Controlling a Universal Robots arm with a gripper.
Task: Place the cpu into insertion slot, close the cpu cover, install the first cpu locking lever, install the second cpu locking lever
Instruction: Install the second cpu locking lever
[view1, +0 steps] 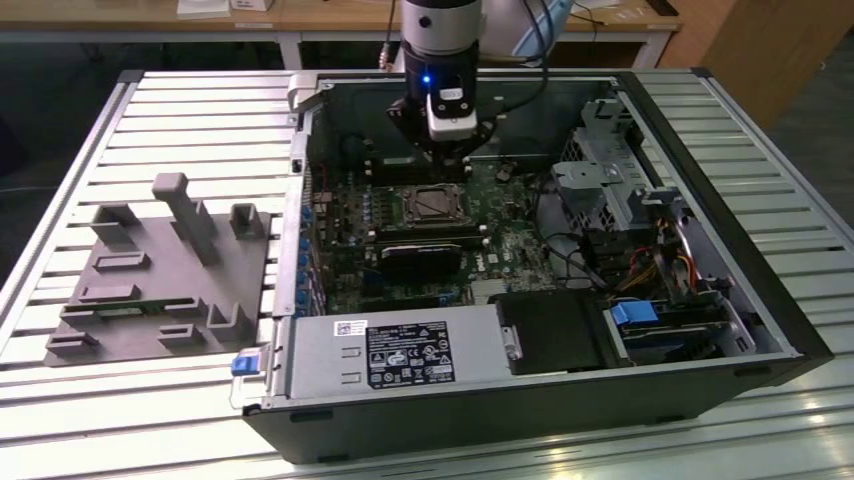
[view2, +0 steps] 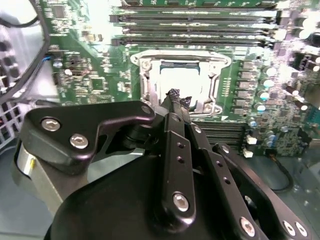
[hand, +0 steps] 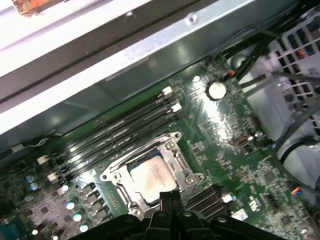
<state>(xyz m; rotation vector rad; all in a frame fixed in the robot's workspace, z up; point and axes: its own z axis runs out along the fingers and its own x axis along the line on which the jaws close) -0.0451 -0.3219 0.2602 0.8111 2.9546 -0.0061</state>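
So the cpu (hand: 152, 181) is already sitting in the insertion slot (hand: 117, 176) on the green motherboard (view1: 514, 250), inside the open pc case (view1: 747, 290) lying on the slatted table (view1: 160, 120) near its far edge. The cpu cover (view2: 220, 62) looks folded down flat around the chip in both wrist views. The jaws are pinched together, tips hovering right over the near rim of the socket, gripping nothing. A grey fixture block (view1: 154, 270) sits toward the exterior view's left

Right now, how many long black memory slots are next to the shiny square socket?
About 8, side by side in two banks of about 4, one on each side of the socket in the first wrist view. The gripper may hide others.
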